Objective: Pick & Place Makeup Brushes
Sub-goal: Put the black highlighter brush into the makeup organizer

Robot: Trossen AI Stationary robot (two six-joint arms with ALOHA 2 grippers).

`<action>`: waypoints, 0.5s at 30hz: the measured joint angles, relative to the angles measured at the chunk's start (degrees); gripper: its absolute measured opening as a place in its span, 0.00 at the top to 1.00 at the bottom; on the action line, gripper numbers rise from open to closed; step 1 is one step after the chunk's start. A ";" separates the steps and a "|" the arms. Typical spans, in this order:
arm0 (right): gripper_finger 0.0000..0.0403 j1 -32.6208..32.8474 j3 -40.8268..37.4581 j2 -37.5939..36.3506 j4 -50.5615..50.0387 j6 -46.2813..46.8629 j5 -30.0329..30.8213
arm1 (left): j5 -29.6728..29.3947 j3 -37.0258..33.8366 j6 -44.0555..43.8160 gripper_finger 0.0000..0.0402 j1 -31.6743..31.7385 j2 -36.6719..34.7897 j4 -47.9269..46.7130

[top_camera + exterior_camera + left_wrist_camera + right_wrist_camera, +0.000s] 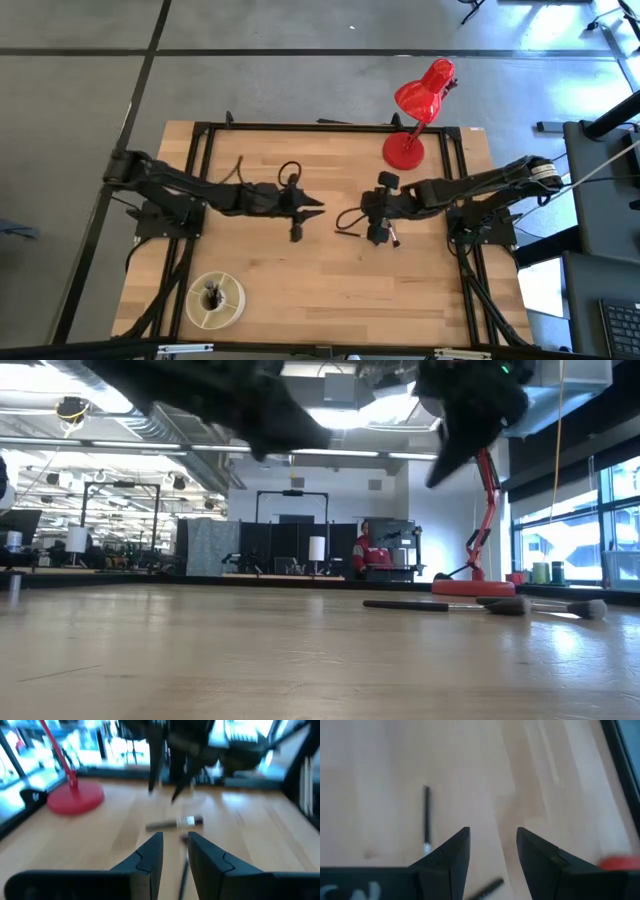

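Several makeup brushes lie flat on the wooden table. One dark brush with a silvery ferrule [175, 823] lies between my two grippers, seen also in the high view [346, 221]. A thin dark brush [426, 820] and the end of another [487, 890] lie below my right gripper. The low view shows two brushes [440, 605] [585, 607] on their sides. My left gripper [318, 208] [175, 842] hovers open at the table's middle, pointing toward the right. My right gripper [362, 212] [492, 842] faces it, open, slanting down. Neither holds anything.
A pale round cup [214, 300] with dark brushes standing in it sits near the front left corner. A red desk lamp [415, 110] stands on its round base [403, 150] at the far right. Bare wood lies along the front edge.
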 joint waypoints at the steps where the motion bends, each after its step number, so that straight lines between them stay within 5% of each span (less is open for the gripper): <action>1: 0.60 0.11 -1.79 -0.87 -0.07 1.75 1.04 | -0.26 0.02 0.00 0.78 0.23 1.99 4.50; 5: 0.60 0.11 -9.66 -5.78 -0.09 8.39 4.72 | -1.78 1.16 0.82 0.78 0.80 9.27 15.33; 10: 0.60 0.01 -16.52 -13.65 6.00 11.51 10.89 | -1.90 9.34 2.02 0.78 3.42 18.70 14.36; 15: 0.60 -0.44 -15.47 -19.69 8.53 7.69 11.99 | 3.06 19.72 1.06 0.78 5.58 27.55 12.72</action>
